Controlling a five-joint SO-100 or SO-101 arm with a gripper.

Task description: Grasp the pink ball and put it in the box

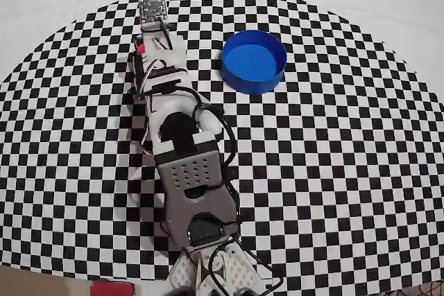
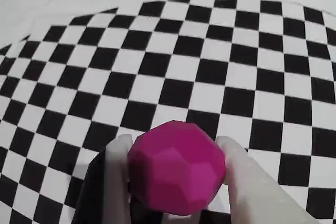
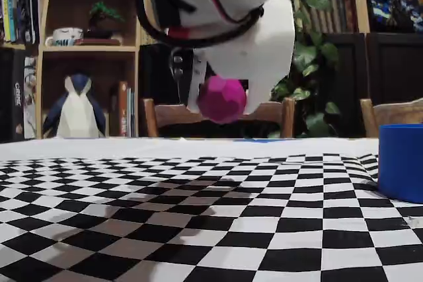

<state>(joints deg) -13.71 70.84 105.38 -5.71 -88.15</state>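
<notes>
Claw (image 2: 176, 182) clamped on pink ball (image 2: 177, 169), raised off surface (image 3: 198, 229) for carry; box (image 1: 254, 60) empty, well apart.

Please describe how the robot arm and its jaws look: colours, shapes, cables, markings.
In the overhead view the arm is made of white plastic shells with black motor blocks. One flat white plate has rows of small holes. Thin black cables loop along its sides, and a small red part shows near the far end. The gripper has two plain white jaws with rounded tips. I see no printed markings.
</notes>
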